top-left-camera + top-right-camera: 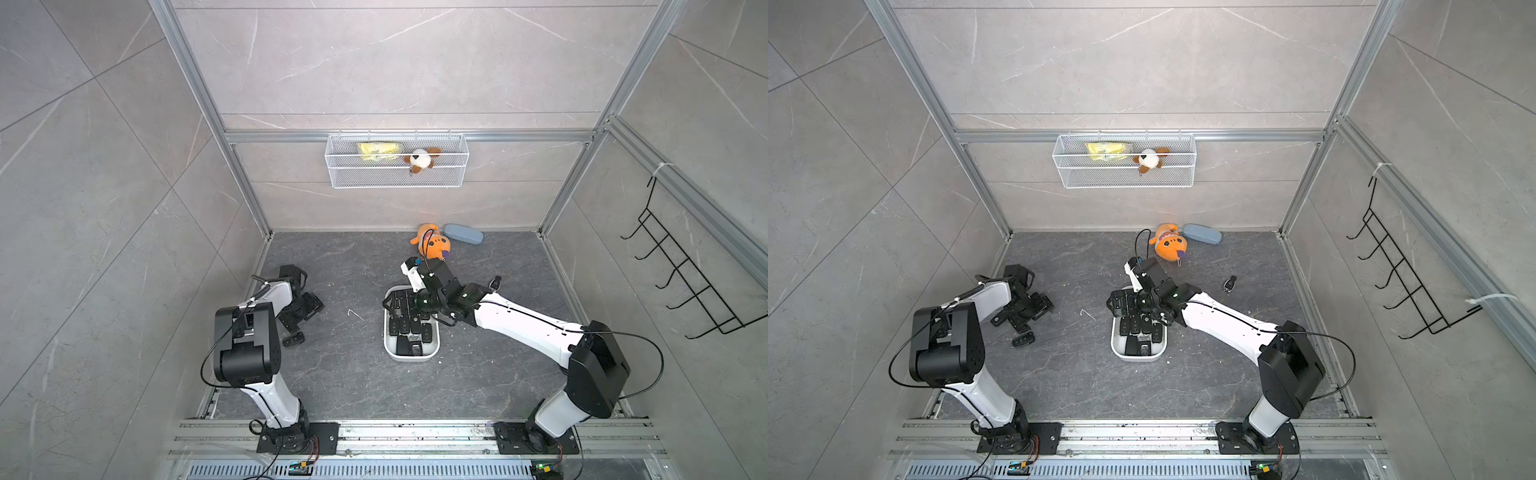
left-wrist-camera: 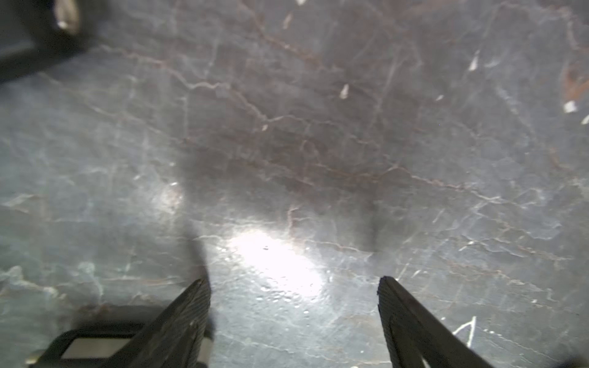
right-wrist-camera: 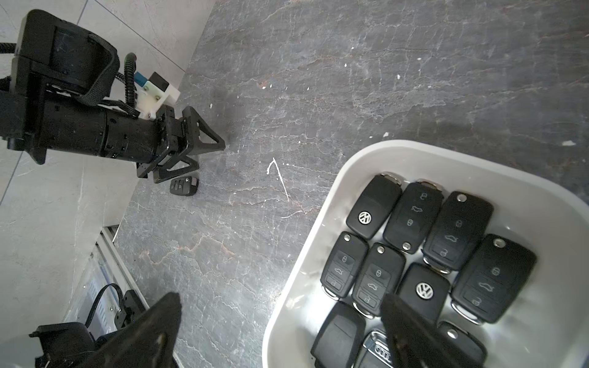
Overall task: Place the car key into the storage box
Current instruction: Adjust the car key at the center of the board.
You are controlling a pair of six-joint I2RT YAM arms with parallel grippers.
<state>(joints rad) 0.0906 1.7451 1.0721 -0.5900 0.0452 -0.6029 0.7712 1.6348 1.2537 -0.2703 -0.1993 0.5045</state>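
The white storage box (image 1: pixel 411 358) (image 1: pixel 1138 356) (image 3: pixel 318 223) sits mid-floor and holds several black car keys (image 3: pixel 411 216). My right gripper (image 3: pixel 280 299) (image 1: pixel 399 303) hangs open and empty over the box's far end. One of its fingers is above the keys, the other above bare floor. A loose car key (image 1: pixel 293 340) (image 1: pixel 1022 340) (image 3: pixel 184 185) (image 2: pixel 95 344) lies on the floor just outside one finger of my left gripper (image 2: pixel 291 282) (image 3: pixel 208 156) (image 1: pixel 1034 318). That gripper is open low over bare floor. Another car key (image 1: pixel 1229 284) lies behind the right arm.
An orange plush toy (image 1: pixel 432 245) and a blue-grey case (image 1: pixel 463 235) lie by the back wall. A white wire basket (image 1: pixel 397 166) holding a yellow packet and a plush dog hangs on that wall. A black hook rack (image 1: pixel 685 282) hangs on the right wall.
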